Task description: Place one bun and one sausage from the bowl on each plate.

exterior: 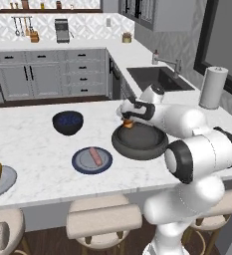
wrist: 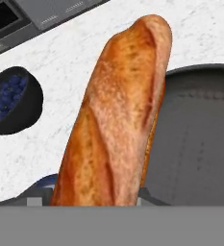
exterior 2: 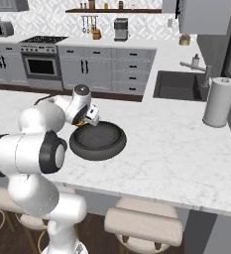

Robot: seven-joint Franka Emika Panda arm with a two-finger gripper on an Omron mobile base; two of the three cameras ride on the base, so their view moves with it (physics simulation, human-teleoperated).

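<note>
White marble tabletop (exterior: 38, 144) carries the dark bowl (exterior: 140, 142), above whose rim the pincer (exterior: 128, 121) holds a bun (wrist: 116, 115) by one end, so I judge it may tip and slip out before the blue-rimmed plate (exterior: 91, 160).

arm: over bowl (exterior 2: 98, 141) rear-left rim | bun (exterior 2: 80, 122): in jaws | towel roll (exterior 2: 219, 101): right

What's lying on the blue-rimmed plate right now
The blue-rimmed plate holds one sausage and no bun. The bun is up in the claw over the wide dark bowl, whose inside looks bare where the arm doesn't cover it.
</note>
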